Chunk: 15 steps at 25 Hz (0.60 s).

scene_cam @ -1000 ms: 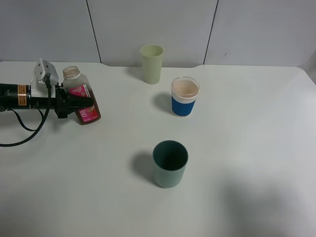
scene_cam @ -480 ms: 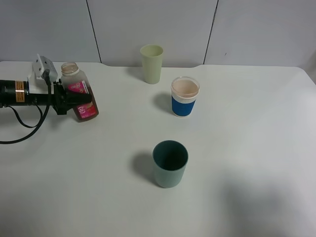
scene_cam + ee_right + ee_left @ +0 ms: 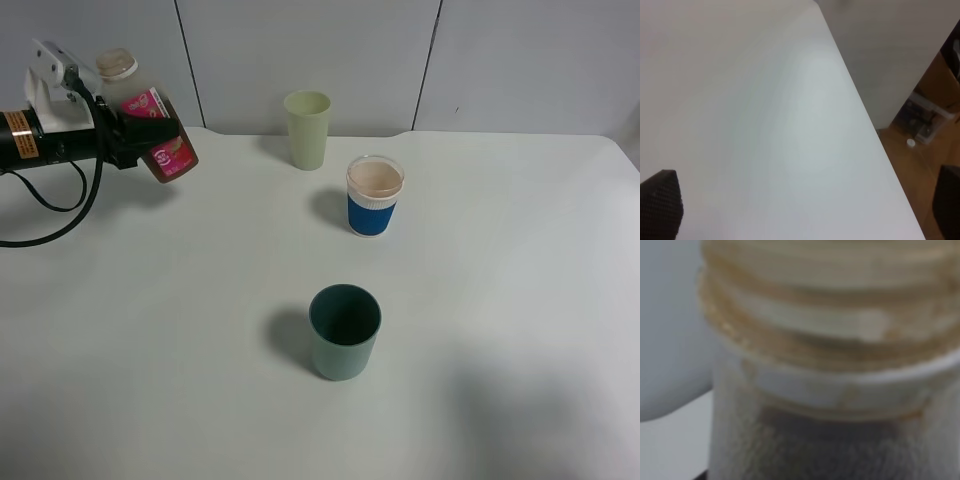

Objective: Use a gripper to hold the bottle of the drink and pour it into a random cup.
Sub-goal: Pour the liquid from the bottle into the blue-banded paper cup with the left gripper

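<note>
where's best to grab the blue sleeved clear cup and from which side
Probably round the blue sleeve of the clear plastic cup with a white band, side-on from the right in the high view: it stands upright, and the pale green tumbler stands to its far left.

The bottle (image 3: 128,92) is clear plastic with a glossy pink-red printed label. Its threaded neck looks cloudy and carries a dull tan film. The cup (image 3: 374,200) is clear plastic with a matt blue sleeve that looks like card. The green tumbler (image 3: 307,130) and the teal cup (image 3: 345,335) are opaque plastic with a matt finish. The table (image 3: 520,300) is white and smooth with a low sheen.
</note>
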### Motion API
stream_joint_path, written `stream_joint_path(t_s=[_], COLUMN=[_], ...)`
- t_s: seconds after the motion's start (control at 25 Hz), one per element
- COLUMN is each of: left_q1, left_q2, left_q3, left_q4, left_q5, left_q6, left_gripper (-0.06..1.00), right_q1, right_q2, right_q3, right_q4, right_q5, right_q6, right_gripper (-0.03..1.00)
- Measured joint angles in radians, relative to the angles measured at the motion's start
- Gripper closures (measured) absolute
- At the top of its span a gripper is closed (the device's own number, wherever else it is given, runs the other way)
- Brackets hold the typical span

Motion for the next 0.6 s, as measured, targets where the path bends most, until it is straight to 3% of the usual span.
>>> stream_joint_path(t_s=[0.28, 0.6], left_q1=[-0.094, -0.222], left_q2=[-0.051, -0.085], left_q3=[0.108, 0.221], left_q4=[-0.243, -0.537], left_q5=[0.114, 0.171], left_q6=[0.145, 0.325], left_gripper=[0.59, 0.59], right_q1=[0.0, 0.0], right_q2=[0.0, 0.0], right_q3=[0.0, 0.0], right_q4=[0.0, 0.0], right_q5=[0.0, 0.0], right_q6=[0.0, 0.0], right_gripper=[-0.03, -0.03])
